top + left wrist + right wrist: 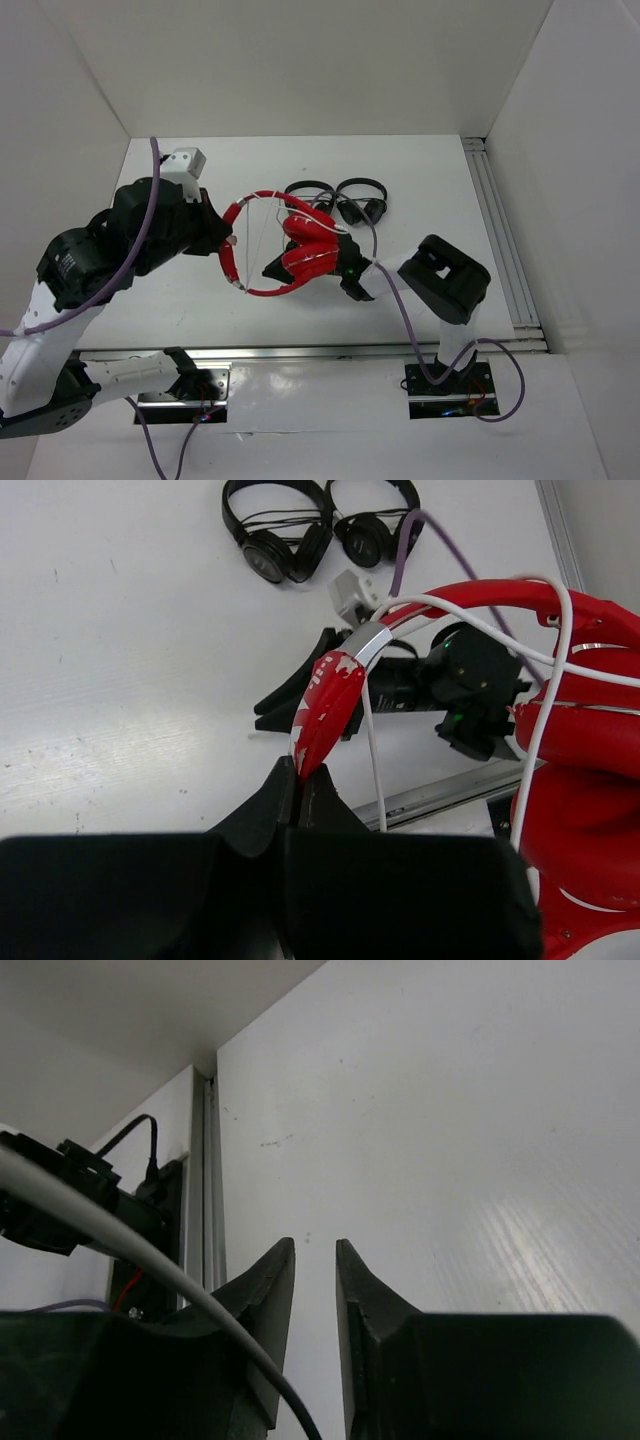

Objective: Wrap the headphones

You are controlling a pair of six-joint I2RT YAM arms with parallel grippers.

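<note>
Looking down on a white desk [420,190] boxed in by white walls. Clamping the red headband of the headphones [310,250] in the left end effector [298,780], over the middle of the desk. Holding the right end effector [315,1250] well below the red cups, fingers slightly parted and gripping nothing. Trailing a thin white cable [545,710] across headband and cups. Resting two small black headphones [335,200] just behind, on the desk.

The white table [190,300] has two small black headphones [350,210] lying close side by side on it, near the back.
</note>
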